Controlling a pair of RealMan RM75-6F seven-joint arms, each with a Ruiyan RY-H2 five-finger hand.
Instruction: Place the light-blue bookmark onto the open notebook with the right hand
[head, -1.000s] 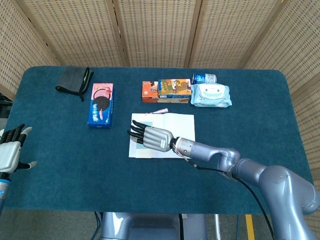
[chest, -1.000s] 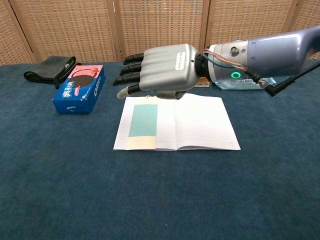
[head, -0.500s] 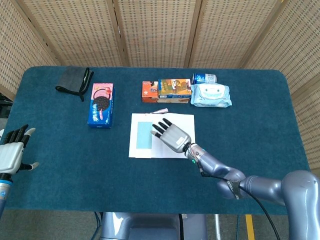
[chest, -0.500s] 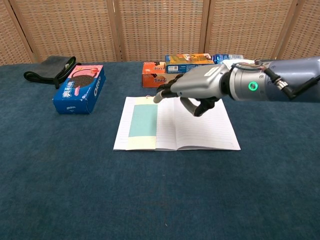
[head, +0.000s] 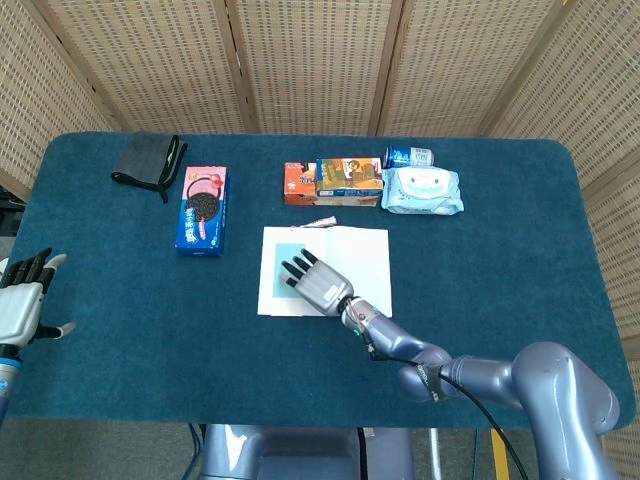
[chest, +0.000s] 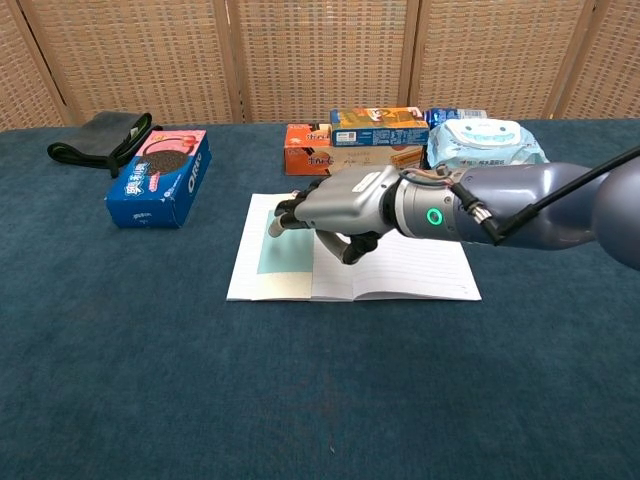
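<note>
The open notebook (head: 366, 256) (chest: 410, 268) lies flat at mid-table. On its left page rests the light-blue bookmark (head: 282, 250) (chest: 283, 256), with a cream strip at its near end. My right hand (head: 316, 283) (chest: 338, 205) is low over that page, palm down, fingers stretched across the bookmark's far part and hiding it. I cannot tell whether they touch it, and the hand grips nothing. My left hand (head: 21, 304) hangs off the table's left edge, fingers apart and empty, and appears only in the head view.
A blue Oreo box (head: 203, 208) (chest: 160, 178) lies left of the notebook. A black pouch (head: 148, 160) (chest: 100, 135) sits at the far left. Behind the notebook stand snack boxes (head: 335, 180) (chest: 355, 135), a wipes pack (head: 422, 190) (chest: 485, 145) and a can (head: 408, 156).
My right hand swung from above the left page toward the middle of the notebook, then came back left and lower over the bookmark. The bookmark stayed on the left page.
</note>
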